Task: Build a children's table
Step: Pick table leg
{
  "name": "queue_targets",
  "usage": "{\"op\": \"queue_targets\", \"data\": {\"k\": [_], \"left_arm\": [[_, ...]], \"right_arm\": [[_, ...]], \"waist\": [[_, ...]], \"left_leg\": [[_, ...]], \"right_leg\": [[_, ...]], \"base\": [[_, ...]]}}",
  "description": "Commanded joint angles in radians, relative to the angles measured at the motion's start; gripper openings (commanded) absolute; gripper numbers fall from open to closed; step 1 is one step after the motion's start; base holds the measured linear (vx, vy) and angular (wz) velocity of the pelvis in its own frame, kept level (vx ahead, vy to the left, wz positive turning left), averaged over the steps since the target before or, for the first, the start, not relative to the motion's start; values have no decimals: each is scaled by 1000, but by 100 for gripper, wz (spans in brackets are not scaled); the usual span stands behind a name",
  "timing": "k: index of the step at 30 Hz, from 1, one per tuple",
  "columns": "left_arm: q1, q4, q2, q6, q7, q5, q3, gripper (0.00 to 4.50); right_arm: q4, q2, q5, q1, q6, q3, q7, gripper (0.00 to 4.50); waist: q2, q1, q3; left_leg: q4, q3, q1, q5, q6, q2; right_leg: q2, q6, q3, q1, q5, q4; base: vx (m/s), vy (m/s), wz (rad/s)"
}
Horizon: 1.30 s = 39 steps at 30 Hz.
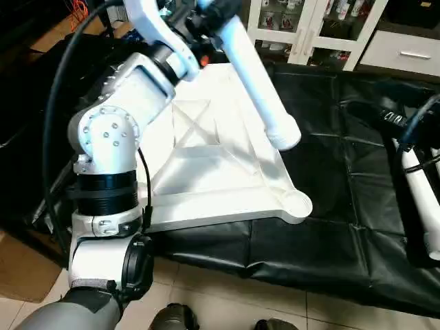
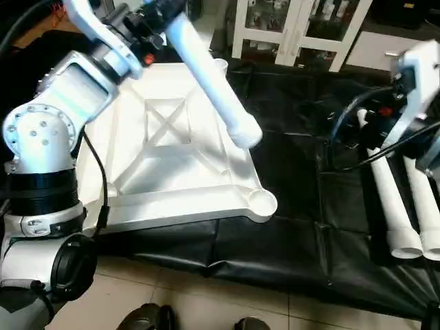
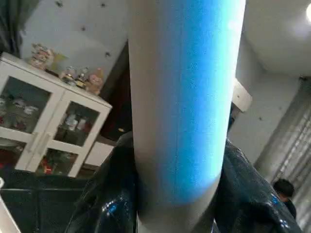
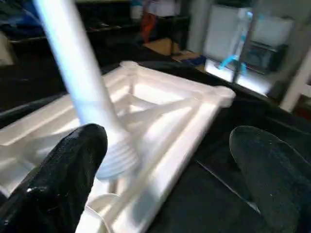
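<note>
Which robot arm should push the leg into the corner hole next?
Probably the right, once it takes the leg over from the left. The left gripper now holds the leg slanting over the tabletop, threaded end above the top's right edge. The right gripper is open, holding nothing.

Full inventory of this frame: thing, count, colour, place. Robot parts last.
White plastic rectangular table top: 1, white, ribbed underside up on the black sheet, round socket at the near corner.
Held white tapered tube leg: 1, white, slanting over the top, its ridged end above the top's right edge.
Spare white tube legs: 2 in view, white, lying side by side on the sheet at the robot's right.
Black sheet: 1, black, spread over a table under the parts.
White glass-door cabinet: 1, white, behind the sheet.
Tiled floor: light, nearest edge.
Left gripper: black, shut on the held leg's upper end.
Right gripper: black fingers, open, facing the top.
</note>
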Motion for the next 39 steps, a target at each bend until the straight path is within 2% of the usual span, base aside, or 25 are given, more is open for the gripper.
{"op": "queue_targets", "data": {"k": [1, 3, 4, 7, 9, 10, 12, 16, 18, 20, 23, 29, 39], "left_arm": [[0, -28, -1, 8, -15, 1, -28, 170], [4, -33, 5, 5, -29, 26, -56, 170], [9, -41, 7, 6, -41, 41, -80, 170], [17, -52, 6, 10, -54, 57, -111, 170], [33, -72, 6, 9, -61, 82, -157, 170], [33, -72, 6, 9, -61, 82, -157, 170], [38, -79, 6, 3, -63, 95, -178, 170], [36, -83, 5, -1, -70, 103, -191, 170], [34, -83, 5, -3, -74, 107, -194, 170], [32, -89, 2, -5, -81, 111, -201, 170], [29, -98, 0, -2, -88, 106, -204, 170], [25, -131, -8, 20, -99, 85, -209, 170], [38, -174, -2, 48, -131, 81, -232, 170]], "right_arm": [[-8, -12, 12, -21, 13, 33, 19, 450], [-21, 1, 4, -32, 9, 70, 12, 450], [-32, 16, -27, -37, -11, 120, -3, 450], [-31, 46, -87, -52, -46, 192, -33, 450], [-39, 81, -109, -74, -47, 257, -47, 450], [-39, 81, -109, -74, -47, 257, -47, 450], [-41, 94, -105, -91, -36, 292, -50, 450], [-28, 107, -126, -109, -39, 330, -61, 450], [-22, 111, -135, -111, -39, 345, -62, 450], [-4, 124, -173, -114, -48, 387, -75, 450], [10, 134, -184, -120, -51, 405, -88, 450], [33, 158, -179, -133, -41, 420, -84, 450], [19, 147, -181, -118, -31, 441, -50, 450]], "waist": [[-14, -6, -78], [-13, -6, -78], [-11, -6, -77], [-10, -9, -79], [-10, -11, -79], [-9, -10, -80], [-9, -9, -79], [-8, -9, -83], [-9, -8, -84], [-9, -7, -86], [-7, -7, -85], [-6, -5, -86], [-5, -4, -91]], "left_leg": [[-72, -36, 49, -166, 24, 64], [-73, -36, 50, -169, 17, 63], [-75, -37, 49, -169, 13, 64], [-77, -37, 47, -165, 3, 63], [-78, -36, 47, -167, -4, 63], [-78, -38, 48, -165, -6, 65], [-79, -36, 49, -163, -4, 64], [-78, -35, 48, -118, 4, 63], [-77, -33, 47, -96, 18, 63], [-75, -32, 46, -72, 28, 63], [-75, -31, 47, -79, 33, 63], [-77, -31, 49, -98, 23, 66], [-73, -31, 48, -77, 27, 64]], "right_leg": [[-48, -250, 22, 35, -144, -76], [-48, -242, 23, 33, -157, -77], [-48, -236, 23, 31, -159, -78], [-48, -232, 24, 31, -141, -76], [-47, -233, 24, 30, -138, -76], [-47, -234, 23, 30, -134, -74], [-46, -234, 25, 31, -115, -74], [-44, -243, 23, 34, -40, -66], [-44, -255, 23, 37, -4, -64], [-45, -265, 23, 39, 28, -61], [-46, -275, 24, 40, 26, -61], [-46, -281, 23, 40, 13, -61], [-45, -281, 24, 43, 43, -57]], "base": [[0, 0, 0], [0, 0, 0], [0, 0, 0], [0, 0, 0], [0, 0, 0], [0, 0, 0], [0, 0, 0], [0, 0, 0], [0, 0, 0], [0, 0, 0], [0, 0, 0], [0, 0, 0], [0, 0, 0]]}}
